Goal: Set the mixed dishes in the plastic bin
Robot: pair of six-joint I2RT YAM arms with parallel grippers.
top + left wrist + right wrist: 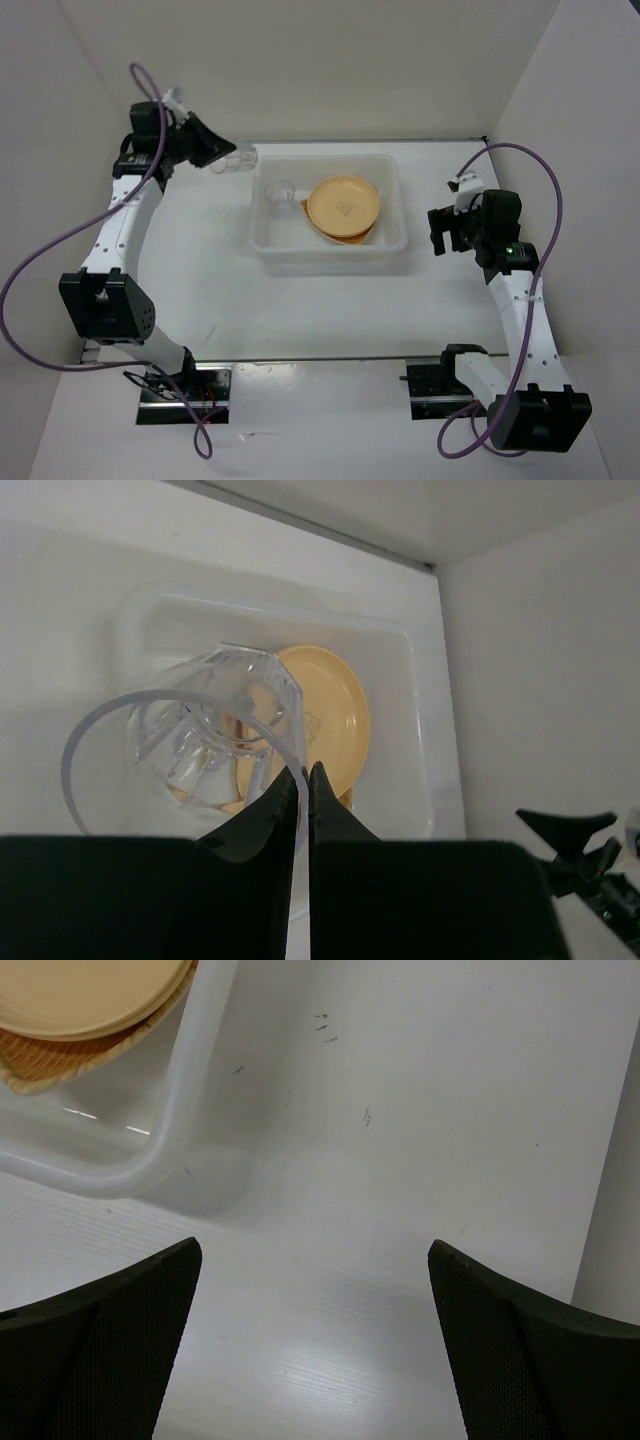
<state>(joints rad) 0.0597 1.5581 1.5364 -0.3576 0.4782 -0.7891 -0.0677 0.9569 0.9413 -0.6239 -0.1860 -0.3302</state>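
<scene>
We work on a white table [330, 320] boxed in by white walls [300, 60]. Our left gripper [303, 775] pinches a clear cup [200, 740] by its rim, fingers [262, 820] nearly touching, the bin [330, 262] just ahead. The overhead view adds a second cup [280, 197] inside, beside the plate [343, 205]. Our right gripper [315, 1250] gapes wide, empty, the bin's corner ahead to its left; its camera plainly shows a woven tray [40, 1065] under the plate.

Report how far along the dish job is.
Done: a plate sits on the tray in the bin, with one cup beside them. In hand: the left tool is shut on the second cup, just outside the bin's far left corner. Left: drop that cup in. The right tool is open and empty.
</scene>
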